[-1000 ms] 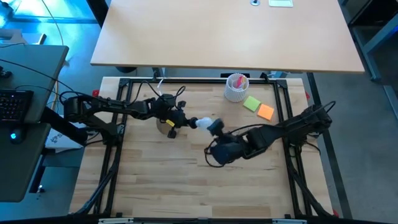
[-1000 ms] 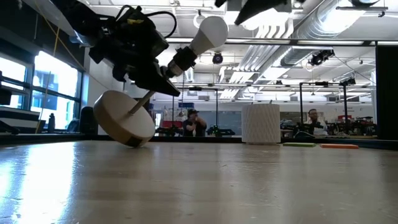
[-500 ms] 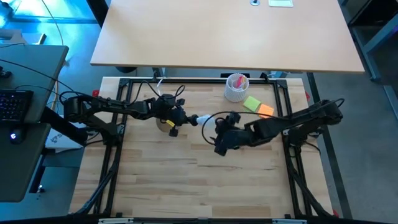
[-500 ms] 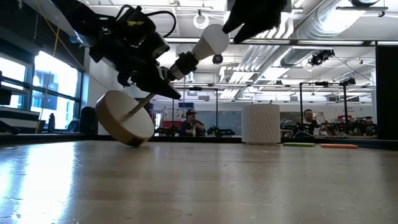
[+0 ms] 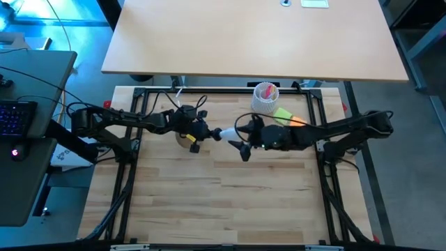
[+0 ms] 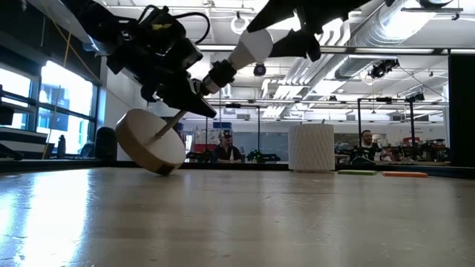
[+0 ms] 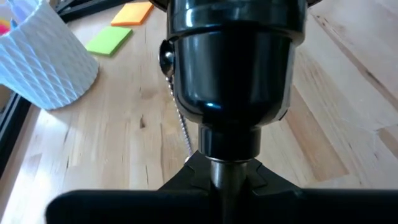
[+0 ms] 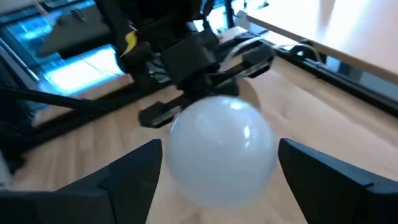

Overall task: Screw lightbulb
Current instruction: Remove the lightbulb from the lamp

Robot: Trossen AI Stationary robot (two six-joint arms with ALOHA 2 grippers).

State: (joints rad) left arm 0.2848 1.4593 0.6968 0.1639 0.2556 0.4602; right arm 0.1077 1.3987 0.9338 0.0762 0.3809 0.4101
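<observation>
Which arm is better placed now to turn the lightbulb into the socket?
The right. Its open gripper has a finger on each side of the lightbulb, ready to close and twist. The left gripper is shut on the lamp stem, holding the wooden base tilted.

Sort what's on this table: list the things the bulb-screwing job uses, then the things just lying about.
In use:
- lightbulb
- black socket on its tilted wooden disc stand
- left end effector, shut on the stand's stem
- right end effector, open around the bulb

Lying about:
- white perforated cup
- green sticky notes
- orange sticky notes
</observation>
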